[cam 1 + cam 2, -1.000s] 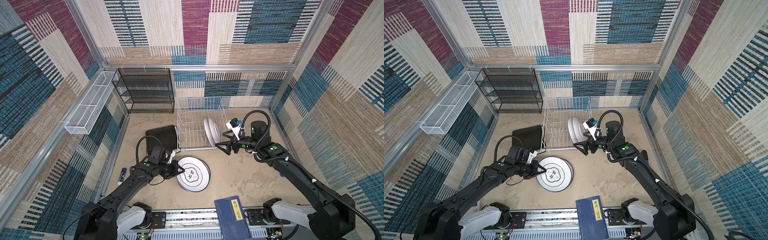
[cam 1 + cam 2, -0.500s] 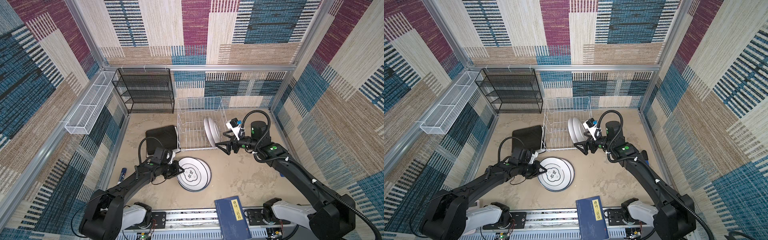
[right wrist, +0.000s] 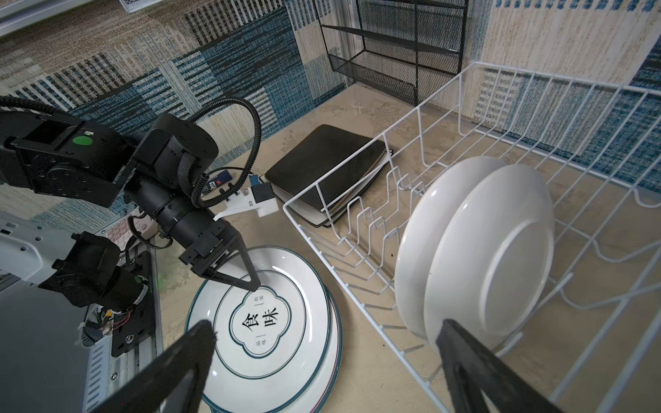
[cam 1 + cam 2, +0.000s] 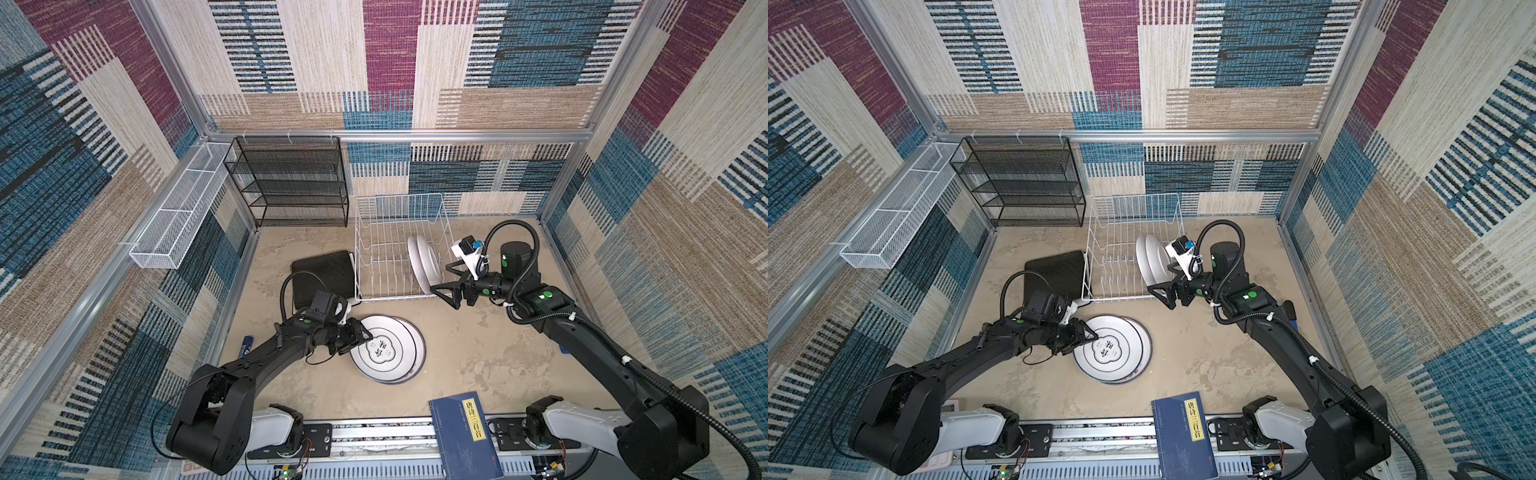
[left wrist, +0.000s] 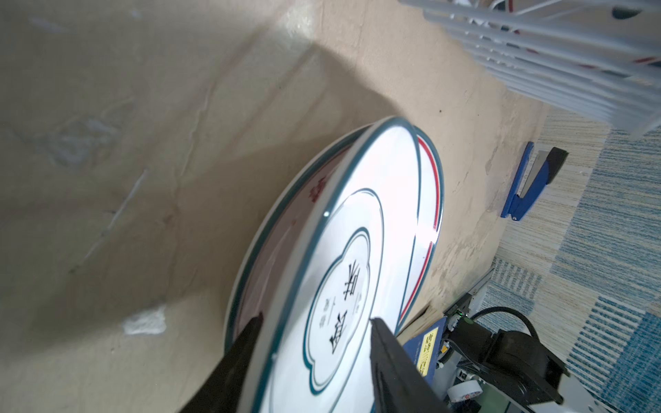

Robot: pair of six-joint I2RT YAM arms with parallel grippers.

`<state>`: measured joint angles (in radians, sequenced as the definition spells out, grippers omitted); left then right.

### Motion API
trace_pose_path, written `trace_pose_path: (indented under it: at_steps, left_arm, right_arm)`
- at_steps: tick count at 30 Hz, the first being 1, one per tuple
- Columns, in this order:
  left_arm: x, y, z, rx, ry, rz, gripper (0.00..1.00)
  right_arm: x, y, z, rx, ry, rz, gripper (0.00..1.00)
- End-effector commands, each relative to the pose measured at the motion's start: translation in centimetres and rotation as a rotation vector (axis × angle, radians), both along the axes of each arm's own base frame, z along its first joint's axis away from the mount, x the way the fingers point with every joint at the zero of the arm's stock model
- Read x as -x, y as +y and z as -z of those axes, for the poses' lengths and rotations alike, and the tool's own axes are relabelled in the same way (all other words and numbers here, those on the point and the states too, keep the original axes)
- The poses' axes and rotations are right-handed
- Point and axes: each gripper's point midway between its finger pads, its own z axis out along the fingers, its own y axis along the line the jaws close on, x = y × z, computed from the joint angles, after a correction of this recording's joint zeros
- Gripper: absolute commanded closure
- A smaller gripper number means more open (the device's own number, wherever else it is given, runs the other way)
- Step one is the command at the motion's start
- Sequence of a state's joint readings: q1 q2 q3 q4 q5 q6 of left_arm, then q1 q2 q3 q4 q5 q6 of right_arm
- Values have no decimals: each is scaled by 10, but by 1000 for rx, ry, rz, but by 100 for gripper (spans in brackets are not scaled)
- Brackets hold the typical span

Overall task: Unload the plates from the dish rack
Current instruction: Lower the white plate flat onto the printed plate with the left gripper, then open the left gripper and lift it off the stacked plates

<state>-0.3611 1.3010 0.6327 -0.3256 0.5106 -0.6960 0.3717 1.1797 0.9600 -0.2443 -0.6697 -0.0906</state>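
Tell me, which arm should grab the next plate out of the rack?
Right. The right claw is open, close beside the two white plates standing in the dish rack. The left claw is over the stacked round plates on the table, farther from the rack.

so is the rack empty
No, two white plates stand on edge in the rack.

left end effector (image 5: 315,320) — parted | astride top plate (image 5: 361,232) rim
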Motion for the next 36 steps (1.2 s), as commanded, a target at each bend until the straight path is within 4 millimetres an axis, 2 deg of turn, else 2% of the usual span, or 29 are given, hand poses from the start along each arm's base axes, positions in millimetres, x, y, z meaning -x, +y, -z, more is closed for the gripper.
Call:
trace_pose_path:
  at_steps: [1,3,5,19,29,32,36]
  left_arm:
    - [-1,6,-1,-53,-4,9,40]
    - [-2,12,-2,-89,1,-7,33]
    - [-3,16,-3,-115,4,-12,31]
    - [-7,9,4,-114,71,-1,34]
    - [-1,21,4,-187,86,0,32]
    - [-3,26,-8,-213,54,2,31]
    - [-14,31,-45,-225,-72,-15,29]
  right_arm:
    - [-4,1,-8,-9,-36,5,1]
    - [-5,1,-8,-9,-34,6,1]
    - [-6,1,-9,-11,-33,8,1]
    - [-9,0,-4,-5,-17,24,1]
    - [-11,1,-3,-4,-6,29,1]
    - [-13,0,-2,0,-5,41,1]
    - [-17,-3,-3,3,-13,73,1]
